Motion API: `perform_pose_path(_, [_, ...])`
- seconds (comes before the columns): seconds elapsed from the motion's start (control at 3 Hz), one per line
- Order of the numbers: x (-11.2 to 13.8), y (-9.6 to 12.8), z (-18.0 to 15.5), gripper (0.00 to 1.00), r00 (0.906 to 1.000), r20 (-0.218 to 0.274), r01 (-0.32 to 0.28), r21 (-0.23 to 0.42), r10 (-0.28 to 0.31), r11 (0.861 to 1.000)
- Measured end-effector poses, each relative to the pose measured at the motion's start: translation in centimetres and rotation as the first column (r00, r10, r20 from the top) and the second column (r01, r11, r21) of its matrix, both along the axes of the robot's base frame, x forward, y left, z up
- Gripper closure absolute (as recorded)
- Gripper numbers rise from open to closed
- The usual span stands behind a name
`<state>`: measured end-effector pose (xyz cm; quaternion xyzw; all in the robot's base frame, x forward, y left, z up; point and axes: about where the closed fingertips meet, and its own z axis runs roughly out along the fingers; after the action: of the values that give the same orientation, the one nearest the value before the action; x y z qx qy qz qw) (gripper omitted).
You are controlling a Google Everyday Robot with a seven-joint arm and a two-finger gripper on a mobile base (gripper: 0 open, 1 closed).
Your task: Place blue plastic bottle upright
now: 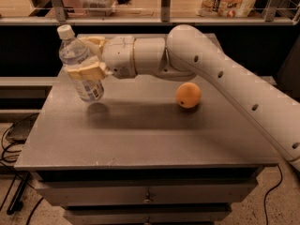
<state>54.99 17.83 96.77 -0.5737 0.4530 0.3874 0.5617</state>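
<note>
We judge the blue plastic bottle (90,89) light, thin-walled and slippery. The gripper (87,56), far-left over the table (140,139), is opening around its mid-body.

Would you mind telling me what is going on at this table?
The robot's gripper is opening its jaws around the blue plastic bottle. The bottle is nearly upright, cap up, with the base low over the left part of the grey table. An orange sits apart to the right.
</note>
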Motion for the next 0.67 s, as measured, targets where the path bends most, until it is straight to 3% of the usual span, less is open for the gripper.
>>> perform_pose_path(0.33, [0.36,-0.38,-1.66,0.37,0.9979,-0.06,0.025,0.017,-0.024,1.0])
perform_pose_path(0.67, [0.38,-0.57,-2.56,0.14,0.9951,-0.09,0.045,0.036,-0.041,0.998])
